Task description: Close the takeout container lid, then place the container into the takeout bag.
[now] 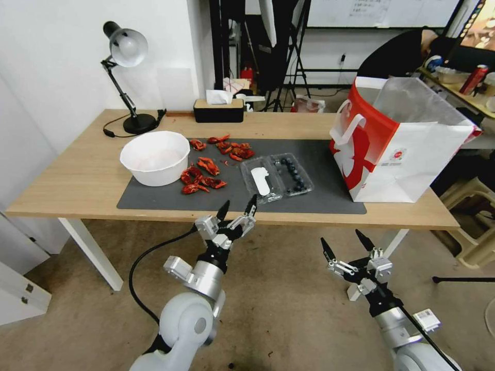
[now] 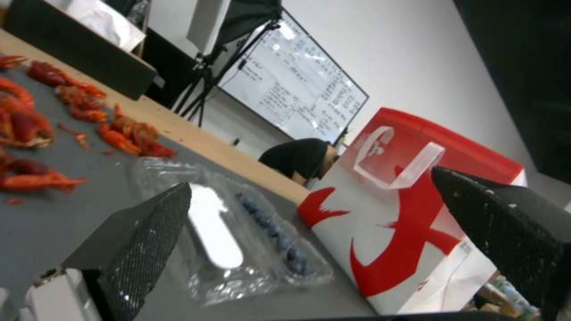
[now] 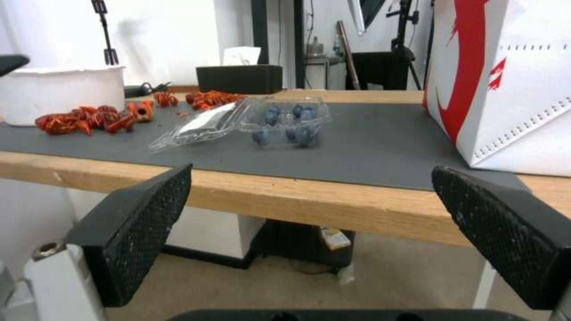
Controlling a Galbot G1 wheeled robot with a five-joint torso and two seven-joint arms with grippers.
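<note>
The takeout container (image 1: 293,175) lies open on the dark mat, its blueberry half (image 3: 288,121) toward the bag. Its lid (image 1: 261,180) with the white label lies flat beside it, seen too as the lid (image 2: 214,225) and the lid (image 3: 205,122). The red-and-white takeout bag (image 1: 397,149) stands open at the table's right end, also the bag (image 2: 410,223) and the bag (image 3: 506,76). My left gripper (image 1: 237,207) hovers open at the table's front edge, just before the lid. My right gripper (image 1: 343,243) hangs open below the table edge, to the right.
A white bowl (image 1: 154,157) stands at the mat's left with red crayfish (image 1: 202,175) scattered beside it. A desk lamp (image 1: 126,77) and a black tissue box (image 1: 218,110) stand at the back. The wooden table edge (image 3: 285,196) lies ahead of the right gripper.
</note>
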